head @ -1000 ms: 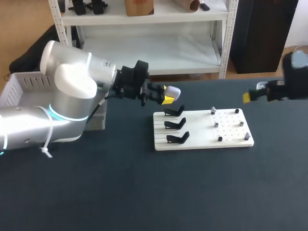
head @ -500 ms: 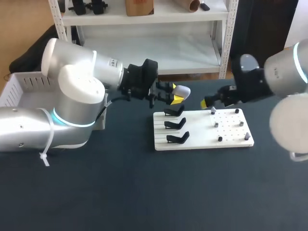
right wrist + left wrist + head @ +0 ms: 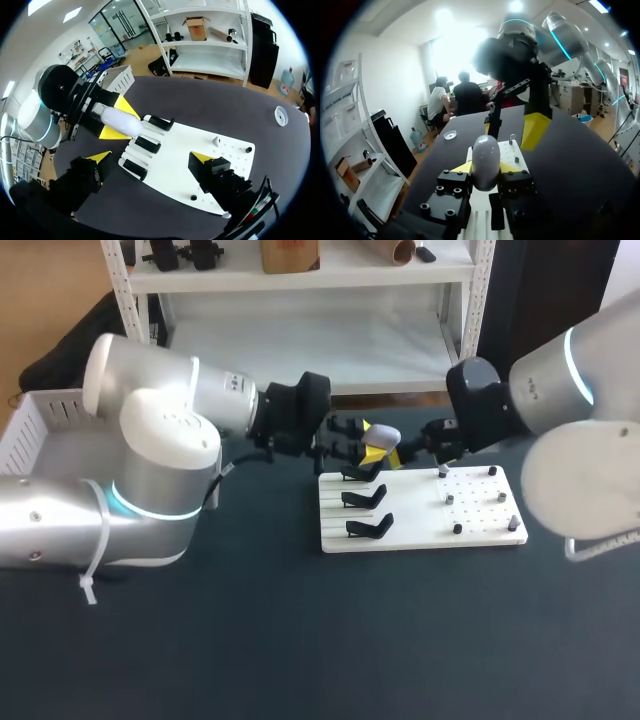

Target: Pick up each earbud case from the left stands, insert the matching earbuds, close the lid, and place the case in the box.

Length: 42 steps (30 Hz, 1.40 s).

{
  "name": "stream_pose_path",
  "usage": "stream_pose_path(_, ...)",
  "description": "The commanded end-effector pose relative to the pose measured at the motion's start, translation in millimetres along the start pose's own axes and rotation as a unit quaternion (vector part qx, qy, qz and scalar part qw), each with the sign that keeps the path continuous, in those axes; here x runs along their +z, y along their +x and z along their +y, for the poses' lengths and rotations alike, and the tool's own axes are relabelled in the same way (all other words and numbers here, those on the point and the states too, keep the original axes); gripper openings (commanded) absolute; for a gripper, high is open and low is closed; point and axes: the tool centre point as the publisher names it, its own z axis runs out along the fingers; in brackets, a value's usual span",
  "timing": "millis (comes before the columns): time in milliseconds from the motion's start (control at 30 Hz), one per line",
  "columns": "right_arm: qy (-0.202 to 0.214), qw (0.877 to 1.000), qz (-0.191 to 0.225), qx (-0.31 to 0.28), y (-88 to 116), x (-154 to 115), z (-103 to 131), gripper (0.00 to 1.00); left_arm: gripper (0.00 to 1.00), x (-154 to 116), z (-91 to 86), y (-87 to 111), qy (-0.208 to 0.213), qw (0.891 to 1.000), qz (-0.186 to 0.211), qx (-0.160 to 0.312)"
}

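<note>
My left gripper (image 3: 374,451) is shut on a pale grey earbud case (image 3: 382,437), lid closed, held in the air just behind the white board (image 3: 420,530). In the left wrist view the case (image 3: 485,161) stands upright between the yellow fingertips (image 3: 463,167). My right gripper (image 3: 412,452) is open and close to the case on its right. In the right wrist view its gripper (image 3: 150,157) hangs wide over the board (image 3: 185,165), with the case (image 3: 120,123) beyond it. Three black stands (image 3: 364,498) on the board's left side are bare. Several small earbuds (image 3: 449,498) sit on the right half.
A white slatted box (image 3: 40,425) stands at the table's far left, behind my left arm. The dark tabletop (image 3: 320,640) stretches in front of the board.
My right arm has swung in from the right edge to just beside the held case. My left gripper has carried the case a little to the right.
</note>
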Motion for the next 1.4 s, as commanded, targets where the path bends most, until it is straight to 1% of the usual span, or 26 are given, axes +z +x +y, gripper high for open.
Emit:
stream_pose_path(33, -0.002, 1.000, 0.002, 0.001, -5.1, 2.0, -1.4, 1.00, 0.00, -1.0, -5.2, 1.4, -0.003, 1.000, -0.002, 0.001)
stream_pose_path(500, 0.007, 1.000, 0.004, -0.002, -15.8, 2.2, -5.7, 1.00, 0.00, 3.4, -14.7, 1.2, 0.009, 1.000, -0.004, 0.004)
stream_pose_path(667, 0.008, 1.000, 0.000, -0.007, -20.4, -1.2, -5.7, 1.00, 0.00, 5.3, -17.9, 4.2, 0.014, 1.000, -0.006, -0.002)
stream_pose_path(733, 0.009, 1.000, -0.006, -0.011, -21.9, -5.8, -4.7, 1.00, 0.00, 1.9, -18.3, 5.8, 0.012, 1.000, -0.019, -0.012)
stream_pose_path(800, 0.018, 1.000, -0.014, -0.019, -21.7, -13.5, -4.3, 1.00, 0.00, -4.2, -17.4, 6.6, 0.006, 0.999, -0.035, -0.024)
stream_pose_path(933, 0.058, 0.997, -0.019, -0.037, -16.1, -33.4, -8.7, 1.00, 0.00, -17.9, -13.1, 6.3, -0.002, 0.996, -0.071, -0.053)
stream_pose_path(967, 0.071, 0.996, -0.019, -0.042, -13.1, -37.7, -11.1, 1.00, 0.00, -21.3, -11.9, 5.2, 0.001, 0.995, -0.081, -0.059)
stream_pose_path(1067, 0.107, 0.993, -0.007, -0.048, -3.3, -49.6, -17.7, 1.00, 0.00, -33.7, -8.8, 2.3, -0.003, 0.990, -0.114, -0.079)
stream_pose_path(1167, 0.129, 0.991, 0.005, -0.045, 7.5, -58.3, -24.4, 1.00, 0.00, -45.2, -6.7, -3.2, -0.003, 0.986, -0.137, -0.090)
stream_pose_path(1200, 0.130, 0.991, 0.004, -0.040, 11.0, -61.3, -26.7, 1.00, 0.00, -47.8, -6.5, -7.0, 0.004, 0.989, -0.125, -0.075)
stream_pose_path(1333, 0.139, 0.990, 0.008, -0.025, 22.8, -68.8, -37.4, 1.00, 0.00, -47.8, -6.5, -7.0, 0.004, 0.989, -0.125, -0.075)
stream_pose_path(1400, 0.153, 0.988, 0.012, -0.021, 29.0, -70.7, -43.8, 1.00, 0.00, -47.8, -6.5, -7.0, 0.004, 0.989, -0.125, -0.075)
